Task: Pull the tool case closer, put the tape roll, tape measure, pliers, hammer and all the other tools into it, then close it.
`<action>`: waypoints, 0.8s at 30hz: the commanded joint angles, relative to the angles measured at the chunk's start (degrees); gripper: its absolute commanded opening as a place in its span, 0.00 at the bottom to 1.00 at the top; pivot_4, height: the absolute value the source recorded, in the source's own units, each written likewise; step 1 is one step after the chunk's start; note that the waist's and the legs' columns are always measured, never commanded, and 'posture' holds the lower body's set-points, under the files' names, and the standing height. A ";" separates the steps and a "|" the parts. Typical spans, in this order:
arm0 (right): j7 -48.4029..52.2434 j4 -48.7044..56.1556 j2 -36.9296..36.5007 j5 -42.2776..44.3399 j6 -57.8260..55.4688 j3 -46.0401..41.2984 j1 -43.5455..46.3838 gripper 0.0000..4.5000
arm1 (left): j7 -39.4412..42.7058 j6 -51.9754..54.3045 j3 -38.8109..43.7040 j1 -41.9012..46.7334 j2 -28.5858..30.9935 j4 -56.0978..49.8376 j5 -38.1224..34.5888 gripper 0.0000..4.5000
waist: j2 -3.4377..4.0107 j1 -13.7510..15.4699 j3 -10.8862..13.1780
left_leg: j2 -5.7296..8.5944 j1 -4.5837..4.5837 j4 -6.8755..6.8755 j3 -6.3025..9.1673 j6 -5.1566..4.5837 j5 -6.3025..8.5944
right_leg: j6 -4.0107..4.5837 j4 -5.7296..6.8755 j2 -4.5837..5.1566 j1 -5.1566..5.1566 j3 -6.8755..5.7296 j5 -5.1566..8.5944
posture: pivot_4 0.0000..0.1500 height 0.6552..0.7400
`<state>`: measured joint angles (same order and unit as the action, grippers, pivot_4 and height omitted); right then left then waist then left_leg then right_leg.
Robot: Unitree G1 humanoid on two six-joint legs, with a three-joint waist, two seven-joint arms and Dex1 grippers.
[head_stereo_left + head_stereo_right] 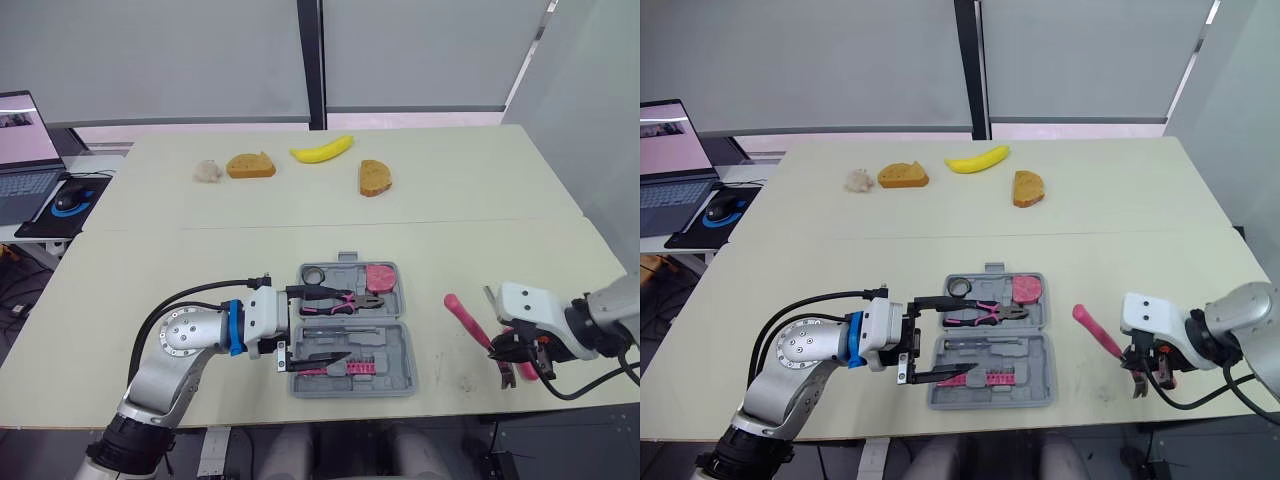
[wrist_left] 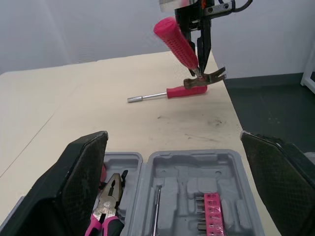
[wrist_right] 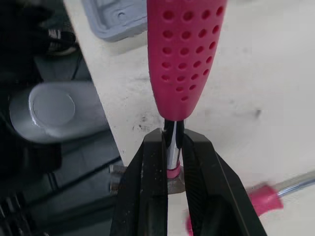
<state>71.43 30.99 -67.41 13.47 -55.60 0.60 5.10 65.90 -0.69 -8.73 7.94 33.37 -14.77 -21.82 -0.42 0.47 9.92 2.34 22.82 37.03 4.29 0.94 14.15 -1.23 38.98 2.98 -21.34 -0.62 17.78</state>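
Loading step: right tool [image 1: 512, 358] clenched on hammer [image 1: 468, 320] neck, near right front edge of counter [image 1: 250, 250]; left tool [image 1: 968, 335] spread wide over open tool case [image 1: 400, 385]. Next: swing hammer left, lay it in.

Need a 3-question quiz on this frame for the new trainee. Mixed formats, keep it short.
1. True or false: the tool case is closed.
2. What is the right gripper shut on? A) hammer B) pliers C) banana
3. Fill in: the pink-handled screwdriver lies on the ____, outside the tool case.

Key: 1 false, it lies open; 2 A, gripped at the metal neck just below the pink handle; 3 table.
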 commanded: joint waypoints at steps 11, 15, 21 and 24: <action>-30.83 4.85 27.84 2.16 -35.12 -11.99 0.30 0.05 | 1.52 -1.65 -1.18 2.11 -0.97 0.24 0.10 1.00 | -0.04 -0.54 -0.01 | 0.00 -0.04 -0.02 0.02 0.00 0.00 | -0.05 0.02 -0.08 0.00 0.01 -0.01 | 1.00 1.00; -37.46 0.36 32.83 0.91 -33.69 -10.17 4.81 0.05 | 1.84 -1.67 -1.47 2.36 -1.05 0.25 0.19 1.00 | -0.03 -0.61 -0.02 | 0.03 -0.02 -0.04 0.02 0.00 -0.01 | -0.05 0.04 -0.10 -0.03 0.02 -0.01 | 1.00 1.00; -45.32 -8.80 39.77 -0.92 -29.73 -6.65 10.40 0.05 | 2.40 -1.86 -1.72 2.53 -0.84 0.50 0.73 1.00 | -0.02 -0.81 -0.02 | 0.02 -0.03 -0.05 0.02 0.00 -0.01 | -0.04 0.05 -0.11 -0.04 0.04 -0.01 | 1.00 1.00; -47.65 -10.60 42.79 -0.98 -28.99 -5.59 10.55 0.05 | 2.44 -2.05 -1.89 2.97 -1.02 1.04 1.07 1.00 | -0.02 -0.84 -0.02 | 0.02 -0.01 -0.06 0.03 0.00 -0.01 | -0.04 0.04 -0.11 -0.04 0.04 -0.01 | 1.00 1.00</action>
<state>24.90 20.05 -25.29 12.48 -85.80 -5.21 15.09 68.20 -1.71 -10.53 10.09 32.35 -13.21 -20.89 -0.44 -0.37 9.90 2.36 22.80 36.98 4.32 0.94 14.14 -1.27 39.03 2.87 -21.38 -0.58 17.77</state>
